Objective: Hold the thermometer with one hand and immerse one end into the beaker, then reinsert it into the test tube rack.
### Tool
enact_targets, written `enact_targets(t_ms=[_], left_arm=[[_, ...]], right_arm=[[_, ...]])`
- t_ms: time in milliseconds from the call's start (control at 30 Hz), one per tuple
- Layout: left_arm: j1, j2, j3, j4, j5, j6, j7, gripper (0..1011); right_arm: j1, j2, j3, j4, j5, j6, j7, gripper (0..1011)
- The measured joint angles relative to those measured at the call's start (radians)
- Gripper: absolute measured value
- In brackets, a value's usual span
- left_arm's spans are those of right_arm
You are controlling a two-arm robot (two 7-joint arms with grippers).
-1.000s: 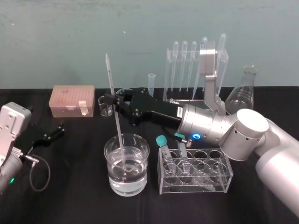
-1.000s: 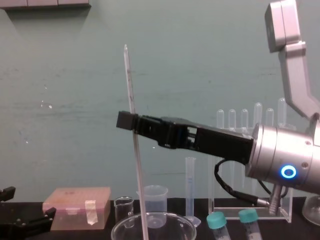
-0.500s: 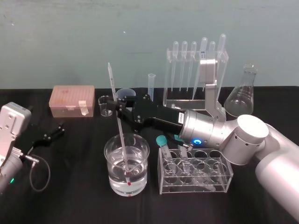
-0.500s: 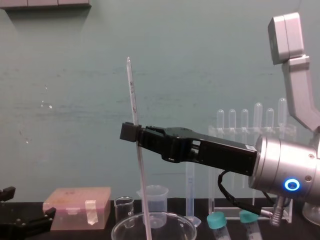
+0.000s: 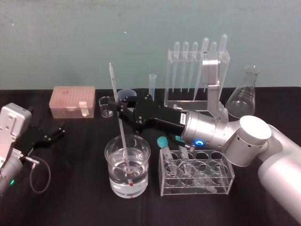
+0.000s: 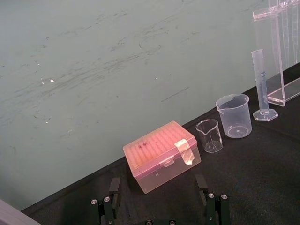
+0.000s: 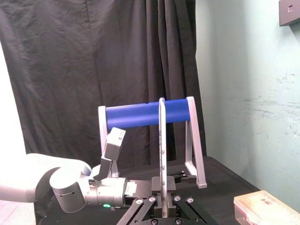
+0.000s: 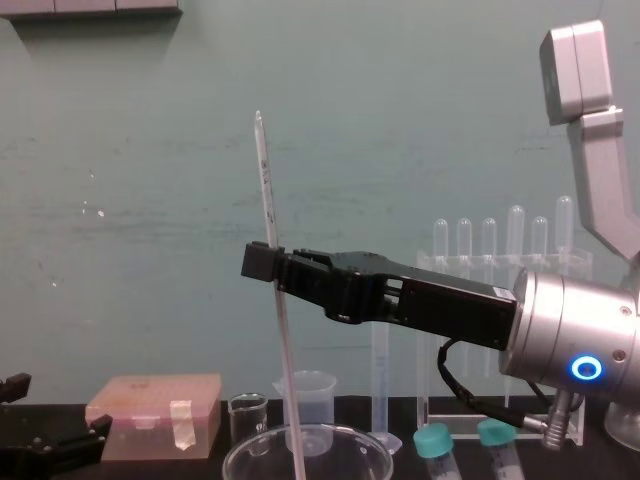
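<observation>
The thermometer [image 5: 113, 84] is a long thin glass rod, nearly upright. Its red-tipped lower end sits in the water near the bottom of the wide glass beaker [image 5: 113, 181] at front centre. My right gripper [image 5: 118, 107] is shut on the rod about midway up, above the beaker. From the chest the thermometer [image 8: 266, 190] rises well above the right gripper [image 8: 262, 263], and the beaker [image 8: 240, 455] rim lies below. The thermometer [image 7: 161, 154] stands between the closed fingers. The test tube rack [image 5: 170, 75] stands at the back with several pipettes. My left gripper [image 5: 51, 134] is held open above the table at left.
A pink tip box [image 5: 73, 101], a tiny glass beaker [image 5: 106, 107], a plastic beaker [image 6: 233, 117] and a graduated cylinder [image 5: 153, 84] line the back. A conical flask [image 5: 244, 94] stands back right. A low clear tube rack [image 5: 196, 172] with teal-capped tubes sits right of the beaker.
My right gripper has come down a little with the thermometer, sinking its red tip deeper into the beaker's water. The left arm has stayed still.
</observation>
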Motion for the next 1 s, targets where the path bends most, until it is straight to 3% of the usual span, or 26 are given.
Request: enact_targets(t_ms=[1000], left_arm=[[0.0, 0.0, 0.0, 0.0, 0.0, 0.0, 0.0, 1008]], right_arm=[[-0.01, 0.005, 0.007, -0.016, -0.007, 0.005, -0.007, 56]])
